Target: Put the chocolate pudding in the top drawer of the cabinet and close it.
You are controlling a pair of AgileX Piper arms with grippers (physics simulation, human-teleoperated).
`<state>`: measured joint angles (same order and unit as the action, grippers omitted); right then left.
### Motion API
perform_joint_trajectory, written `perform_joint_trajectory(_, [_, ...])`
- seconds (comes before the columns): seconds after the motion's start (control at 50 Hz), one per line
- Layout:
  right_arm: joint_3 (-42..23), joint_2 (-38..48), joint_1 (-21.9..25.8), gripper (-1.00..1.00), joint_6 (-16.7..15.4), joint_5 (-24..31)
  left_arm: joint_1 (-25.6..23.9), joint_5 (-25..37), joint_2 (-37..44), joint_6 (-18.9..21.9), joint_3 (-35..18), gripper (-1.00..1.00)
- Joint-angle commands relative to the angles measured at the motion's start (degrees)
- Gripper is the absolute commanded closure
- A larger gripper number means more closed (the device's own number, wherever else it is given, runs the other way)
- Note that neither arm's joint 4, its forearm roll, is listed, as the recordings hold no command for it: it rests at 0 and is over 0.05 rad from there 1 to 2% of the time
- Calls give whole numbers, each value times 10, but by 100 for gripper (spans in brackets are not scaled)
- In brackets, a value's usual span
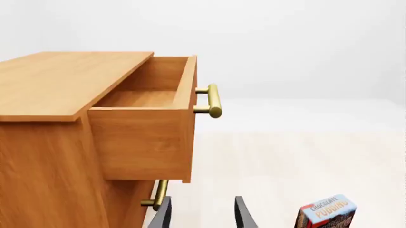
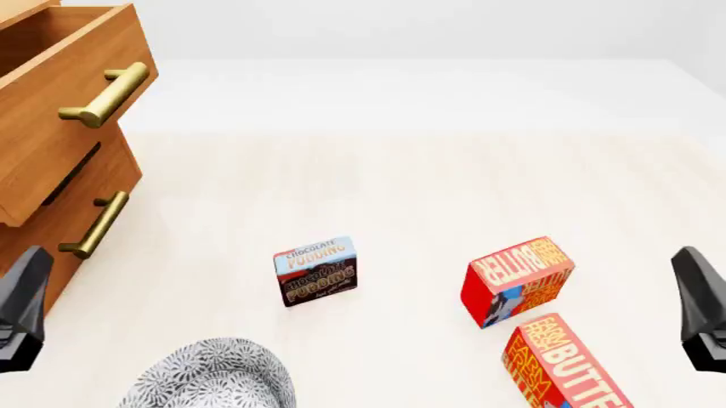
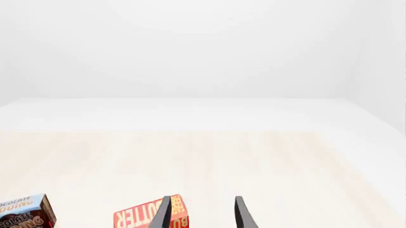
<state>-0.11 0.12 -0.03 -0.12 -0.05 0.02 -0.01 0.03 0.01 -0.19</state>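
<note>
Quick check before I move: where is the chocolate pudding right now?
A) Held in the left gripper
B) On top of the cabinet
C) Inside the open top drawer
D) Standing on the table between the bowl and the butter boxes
D: the chocolate pudding stands on the table, free of both grippers, right of the patterned bowl and left of the butter boxes; the top drawer is open with nothing visible inside.

pale table (image 2: pixel 397 170); cabinet (image 2: pixel 46 204), chocolate pudding (image 2: pixel 318 270), two butter boxes (image 2: pixel 518 280), speckled bowl (image 2: pixel 210 376)
</note>
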Motion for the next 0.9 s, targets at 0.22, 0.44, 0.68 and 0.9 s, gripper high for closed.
perform_joint_trajectory(0.22, [-4, 1, -1, -100, 0, 3, -19, 6, 0, 1, -8, -100])
perform_joint_trajectory(0.44, [-4, 2, -1, -100, 2, 3, -27, 30, 3, -19, -33, -100])
perform_joint_trajectory(0.68, [-4, 2, -1, -100, 2, 3, -8, 96, 0, -28, -137, -100])
perform_joint_trajectory(0.9, [-4, 2, -1, -100, 2, 3, -7, 141, 0, -9, -196, -100])
